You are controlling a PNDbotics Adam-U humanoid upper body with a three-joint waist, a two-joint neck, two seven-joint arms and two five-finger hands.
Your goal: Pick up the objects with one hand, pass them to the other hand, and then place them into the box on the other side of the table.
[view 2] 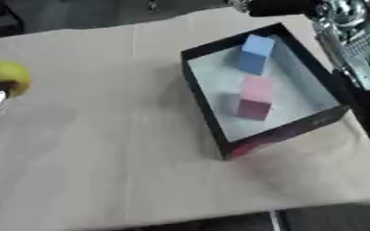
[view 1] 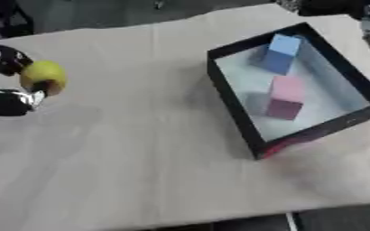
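A yellow round fruit (view 1: 43, 75) is held above the table's left edge. My left hand (view 1: 5, 97) is shut on it, with black fingers curled over its top and under it. On the right stands a black box (view 1: 232, 106) with a pale floor. Inside it a blue block (view 1: 282, 54) lies at the far end and a pink block (view 1: 285, 97) in the middle. My right arm (view 2: 352, 40) comes in at the upper right, beside the box's far right wall. A dark shape that seems to be my right hand (view 2: 276, 6) shows beyond the box's far corner.
A beige cloth covers the table (view 1: 141, 153), with a wide stretch between the fruit and the box. The table's front edge runs along the bottom of the view. Dark floor lies beyond the far edge.
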